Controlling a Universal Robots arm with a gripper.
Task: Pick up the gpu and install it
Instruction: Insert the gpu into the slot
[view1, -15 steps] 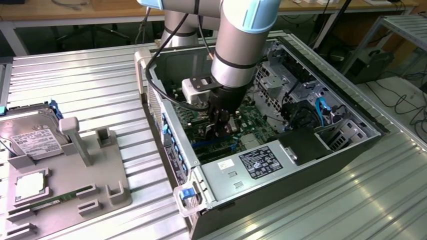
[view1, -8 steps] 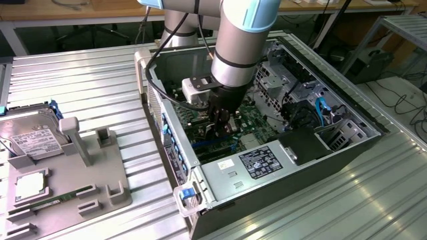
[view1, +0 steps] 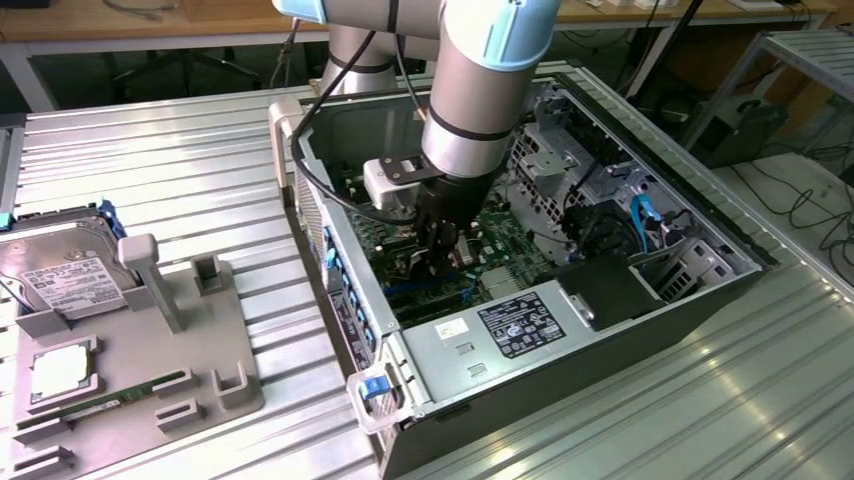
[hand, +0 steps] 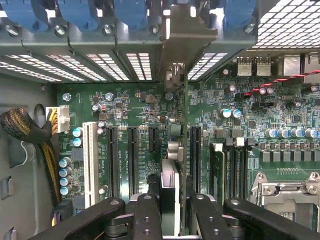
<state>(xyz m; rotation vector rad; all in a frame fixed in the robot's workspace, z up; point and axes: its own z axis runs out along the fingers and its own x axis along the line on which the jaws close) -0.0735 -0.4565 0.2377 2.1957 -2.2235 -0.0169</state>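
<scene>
The gripper (hand: 170, 212) was clamped on the gpu (hand: 170, 192), holding it edge-on and upright over the motherboard (hand: 135, 105) inside the open computer case (view1: 627, 340), the card's metal bracket reaching the case's rear slot wall (hand: 100, 47).

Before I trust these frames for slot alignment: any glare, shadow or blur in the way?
Exterior view: bright window glare streaks the metal table; the case interior sits in the arm's shadow. Wrist view: motherboard evenly lit and sharp; the gripper and the gpu edge look softer up close.
</scene>
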